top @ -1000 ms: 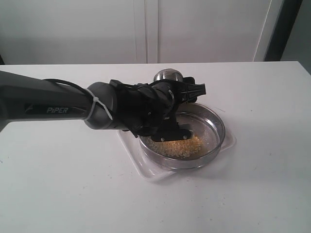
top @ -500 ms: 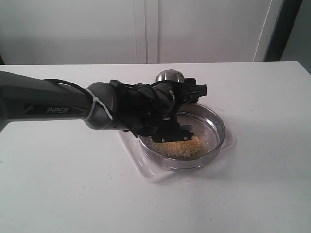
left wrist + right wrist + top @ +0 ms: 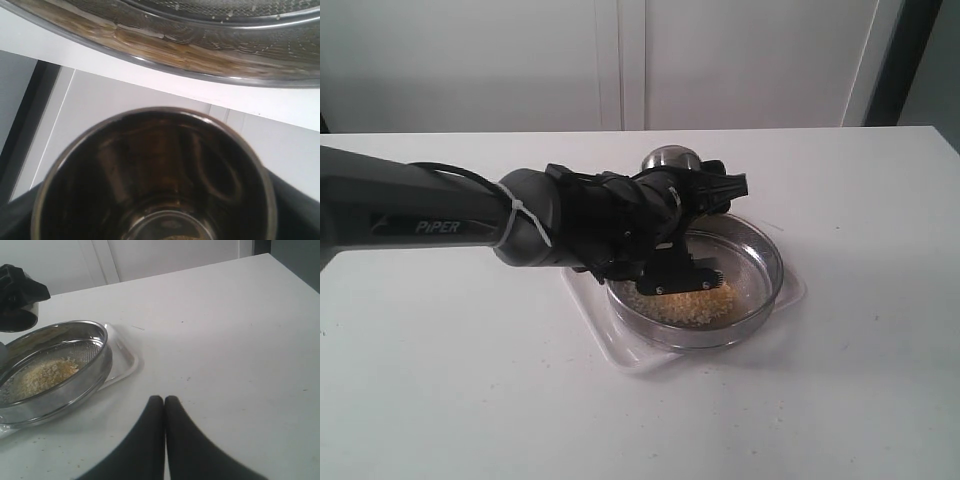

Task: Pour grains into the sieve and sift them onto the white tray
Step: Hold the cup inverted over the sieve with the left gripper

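Left gripper [image 3: 703,226] grasps the cup [image 3: 670,157], tipped at the sieve's [image 3: 763,243] eleven o'clock; grains [image 3: 688,306] lie inside; right gripper [image 3: 164,403] clenched.

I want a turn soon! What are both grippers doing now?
Left gripper: closed on the small shiny steel cup.
Right gripper: closed, empty.

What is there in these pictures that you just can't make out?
Left wrist view: the lower edge cuts off the bottom of the cup; what is inside is unclear.
Exterior view: the arm hides the left rim of the sieve.
Every view: the sieve covers the white tray, so any grains fallen through cannot be seen.
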